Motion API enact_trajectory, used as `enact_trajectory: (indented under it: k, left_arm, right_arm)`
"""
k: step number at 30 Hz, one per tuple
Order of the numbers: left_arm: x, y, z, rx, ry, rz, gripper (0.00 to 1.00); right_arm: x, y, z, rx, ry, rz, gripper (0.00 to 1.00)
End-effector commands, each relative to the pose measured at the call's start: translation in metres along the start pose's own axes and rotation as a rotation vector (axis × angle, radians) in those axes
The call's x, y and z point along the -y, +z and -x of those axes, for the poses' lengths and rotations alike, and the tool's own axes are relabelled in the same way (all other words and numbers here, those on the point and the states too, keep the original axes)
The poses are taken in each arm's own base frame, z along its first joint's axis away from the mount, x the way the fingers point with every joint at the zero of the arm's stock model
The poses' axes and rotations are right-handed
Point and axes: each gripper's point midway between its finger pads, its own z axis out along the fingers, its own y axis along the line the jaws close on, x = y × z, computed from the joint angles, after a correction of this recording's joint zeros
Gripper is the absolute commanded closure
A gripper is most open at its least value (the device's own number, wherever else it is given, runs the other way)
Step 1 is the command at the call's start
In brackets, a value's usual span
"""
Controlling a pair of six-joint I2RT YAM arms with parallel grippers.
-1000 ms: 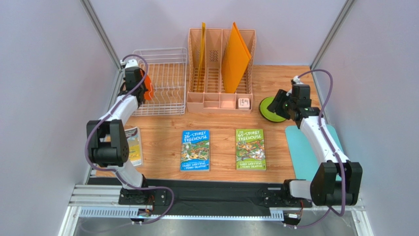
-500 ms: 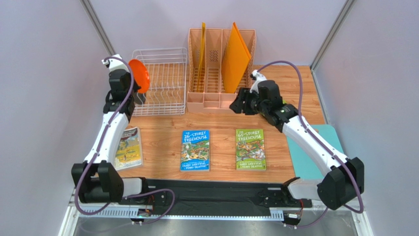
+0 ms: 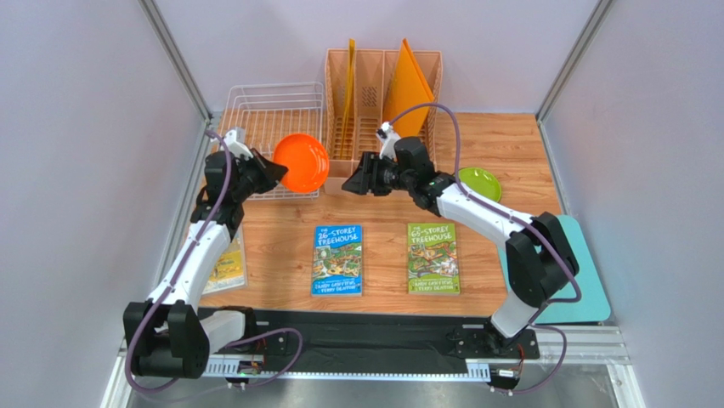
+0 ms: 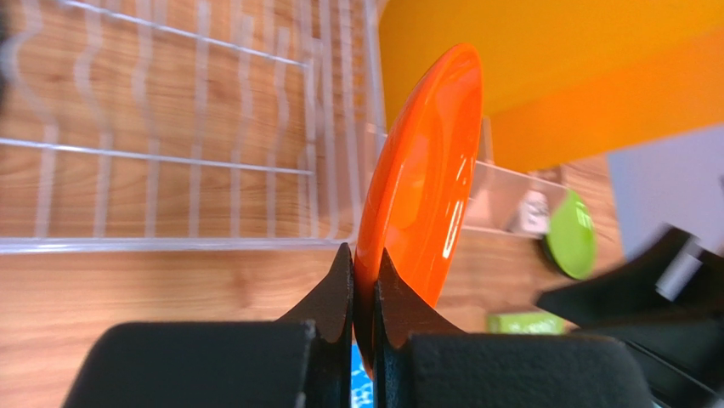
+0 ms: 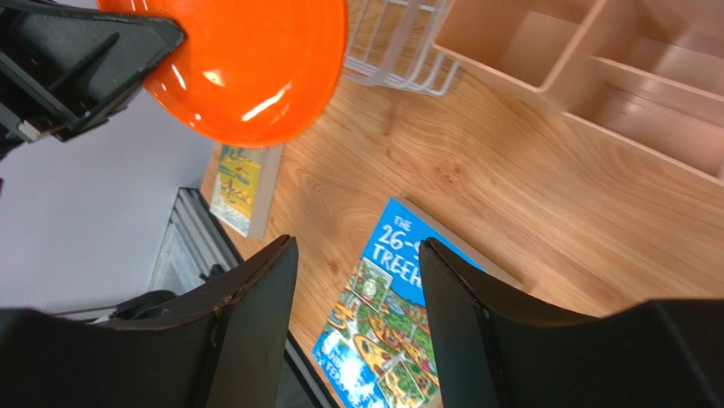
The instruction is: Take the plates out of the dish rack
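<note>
The left fingers (image 4: 334,293) hide the lower rim of the orange plate (image 4: 421,191); the green plate (image 4: 572,238) is blurred.

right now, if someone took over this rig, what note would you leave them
Left gripper shut on the rim of the glossy orange round plate, held in the air at the white wire dish rack's front corner.
Right gripper open, empty, facing that plate.
Lime green round plate lies flat on the wooden table.
Done: rack looks empty.
Left: likely set the orange plate down.

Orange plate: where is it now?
In the top view, the orange plate is left of centre, gripped by the left hand, at the dish rack's near right corner.
</note>
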Motion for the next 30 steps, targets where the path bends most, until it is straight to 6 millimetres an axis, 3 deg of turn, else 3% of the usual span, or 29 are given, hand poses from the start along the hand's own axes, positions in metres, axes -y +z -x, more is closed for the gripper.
enact_trajectory:
  k: [1,7,12,15,17,19,20,22,23,24,25,27,28,29,30]
  left_arm:
    - [0.059,-0.016,0.008,0.024,-0.044,-0.254,1.00]
    - [0.066,-0.018,-0.007,-0.001,-0.050,-0.285,1.00]
    - [0.074,-0.017,-0.015,-0.021,-0.061,-0.321,1.00]
    - [0.076,-0.017,-0.022,-0.034,-0.068,-0.337,1.00]
    - [0.076,-0.017,-0.022,-0.035,-0.066,-0.338,1.00]
    - [0.073,-0.016,-0.022,-0.031,-0.054,-0.320,1.00]
    - [0.071,-0.016,-0.021,-0.025,-0.047,-0.310,0.98]
    - [0.067,-0.016,-0.018,-0.014,-0.021,-0.282,0.78]
    - [0.065,-0.016,-0.016,-0.007,-0.012,-0.267,0.53]
    - [0.061,-0.017,-0.016,-0.009,0.004,-0.241,0.46]
    - [0.058,-0.017,-0.009,0.018,0.019,-0.216,0.30]
    - [0.049,-0.019,0.000,0.051,0.058,-0.150,0.22]
    - [0.045,-0.020,0.004,0.064,0.072,-0.121,0.13]
    - [0.039,-0.023,0.005,0.065,0.103,-0.083,0.09]
    - [0.033,-0.024,0.015,0.098,0.120,-0.034,0.08]
  right_arm:
    - [-0.046,0.014,0.034,0.085,-0.021,0.201,0.40]
    - [-0.060,0.031,0.040,0.081,-0.003,0.313,0.40]
    - [-0.059,0.048,0.038,0.062,0.026,0.373,0.41]
    - [-0.058,0.051,0.036,0.059,0.029,0.394,0.49]
    - [-0.053,0.051,0.035,0.055,0.031,0.382,0.83]
    - [-0.050,0.045,0.036,0.067,0.030,0.364,1.00]
    - [-0.044,0.041,0.038,0.076,0.029,0.339,1.00]
    - [-0.033,0.027,0.049,0.135,0.023,0.251,1.00]
    - [-0.013,0.022,0.042,0.116,0.010,0.169,1.00]
    - [-0.004,0.016,0.043,0.128,0.007,0.116,1.00]
    - [0.002,0.000,0.057,0.187,-0.004,0.047,1.00]
    - [0.041,-0.021,0.054,0.200,0.017,-0.100,1.00]
    - [0.040,-0.043,0.065,0.249,0.013,-0.122,1.00]
    - [0.069,-0.060,0.056,0.243,0.052,-0.205,1.00]
    - [0.082,-0.075,0.060,0.277,0.061,-0.258,1.00]
